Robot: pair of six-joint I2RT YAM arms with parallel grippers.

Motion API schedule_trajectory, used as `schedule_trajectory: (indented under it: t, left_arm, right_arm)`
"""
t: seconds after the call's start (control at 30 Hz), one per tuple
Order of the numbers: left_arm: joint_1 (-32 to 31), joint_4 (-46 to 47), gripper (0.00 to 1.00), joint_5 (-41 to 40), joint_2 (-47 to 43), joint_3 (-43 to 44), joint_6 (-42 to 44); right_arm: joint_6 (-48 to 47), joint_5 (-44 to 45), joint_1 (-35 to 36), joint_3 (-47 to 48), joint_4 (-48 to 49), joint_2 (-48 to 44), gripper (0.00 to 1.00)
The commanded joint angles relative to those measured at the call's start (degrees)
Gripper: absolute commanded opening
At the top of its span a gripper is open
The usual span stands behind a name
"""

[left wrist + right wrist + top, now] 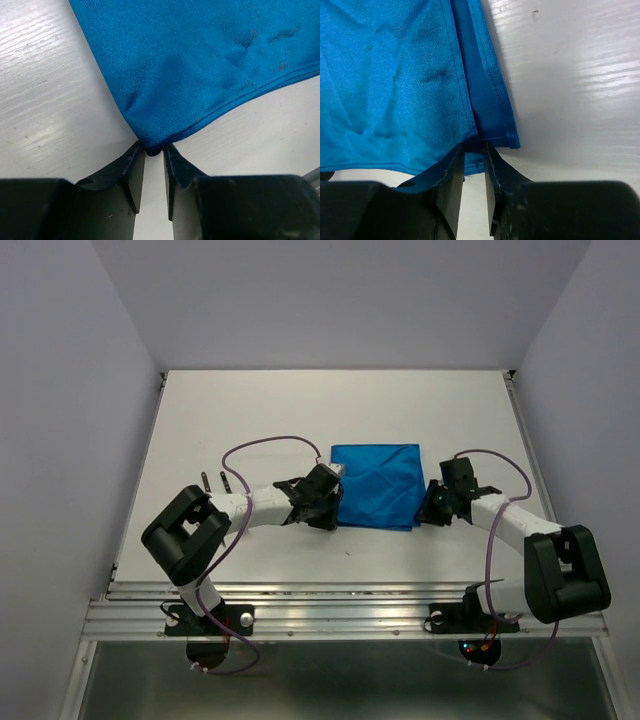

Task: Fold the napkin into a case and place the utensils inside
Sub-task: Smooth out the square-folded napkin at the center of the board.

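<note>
The bright blue napkin (pixel 378 483) lies folded into a rough rectangle at the table's middle. My left gripper (pixel 328 508) is at its near left corner. In the left wrist view the napkin (pixel 200 55) has that corner bunched between the tips of the left gripper (pixel 154 148), which is partly open. My right gripper (pixel 432 502) sits at the near right corner. In the right wrist view the layered hem of the napkin (pixel 395 85) runs between the narrow jaws of the right gripper (pixel 474 149). The utensils (pixel 213 480) show as two thin dark ends beyond the left arm.
The white table (pixel 250 410) reaches to grey walls at the back and sides. A metal rail (pixel 330 610) carrying both arm bases runs along the near edge. Purple cables (pixel 270 445) loop above each arm.
</note>
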Motion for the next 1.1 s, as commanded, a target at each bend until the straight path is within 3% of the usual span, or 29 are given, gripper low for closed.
schedule_trajectory:
  t: [0.0, 0.17, 0.43, 0.7, 0.77, 0.8, 0.83, 1.07]
  left_arm:
    - [-0.55, 0.49, 0.33, -1.26, -0.58, 0.39, 0.02]
    - [-0.73, 0.31, 0.33, -1.53, -0.49, 0.39, -0.07]
    - [-0.73, -2.14, 0.34, -3.55, -2.07, 1.62, 0.89]
    - [-0.73, -3.81, 0.38, -2.58, -4.27, 3.11, 1.68]
    - [-0.73, -4.34, 0.42, -2.58, -5.23, 3.55, 1.95]
    - [-0.73, -4.61, 0.43, -2.76, -5.59, 3.73, 2.12]
    - [-0.73, -5.31, 0.44, -2.93, -5.85, 3.99, 2.21]
    - [-0.73, -7.95, 0.44, -3.55, -8.05, 7.42, 2.56]
  right_arm:
    - [-0.37, -0.57, 0.42, -1.59, 2.72, 1.34, 0.24]
    - [0.34, 1.70, 0.42, -1.15, 1.23, -2.43, 0.01]
    - [2.53, 10.67, 0.42, 1.14, -1.76, -10.35, 0.01]
    - [3.68, 16.03, 0.42, 1.49, -0.98, -7.37, 0.01]
    - [2.71, 15.25, 0.42, 2.10, -0.88, -5.36, 0.09]
    - [2.01, 14.46, 0.42, 2.19, -0.88, -4.82, 0.20]
    - [1.48, 13.85, 0.42, 2.45, -0.80, -4.21, 0.24]
    - [-2.12, 2.68, 0.42, 2.20, 1.49, -3.14, 0.36]
